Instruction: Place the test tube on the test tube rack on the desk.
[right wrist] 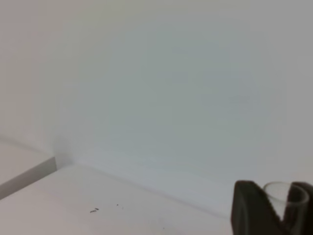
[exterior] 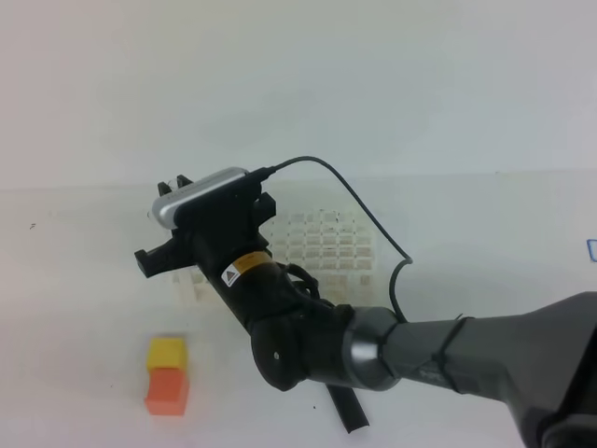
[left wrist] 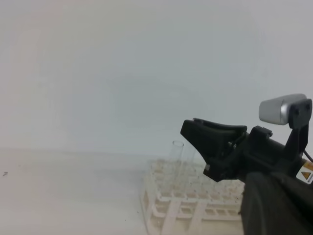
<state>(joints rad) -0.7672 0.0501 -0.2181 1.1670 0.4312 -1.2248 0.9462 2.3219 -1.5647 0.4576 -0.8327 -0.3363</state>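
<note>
On the left of the exterior high view, a yellow block (exterior: pixel 167 352) and an orange block (exterior: pixel 168 391) stand touching each other on the white desk (exterior: pixel 75 280). Just to their right, the right gripper (exterior: pixel 160 259) reaches across the middle over the far left corner of the test tube rack (exterior: pixel 326 247), its arm covering much of the lattice. A black part of the left gripper pokes out beneath the arm's elbow.

In the right wrist view, the 2 dark fingers (right wrist: pixel 247 210) are clasped around the clear rim of the test tube (right wrist: pixel 286 196). In the left wrist view the tube (left wrist: pixel 176 159) stands upright at the rack (left wrist: pixel 186 205), its lower part among the holes; how deep it sits cannot be told.

The left gripper appears only in part, in the exterior high view; its fingers are clenched together.
</note>
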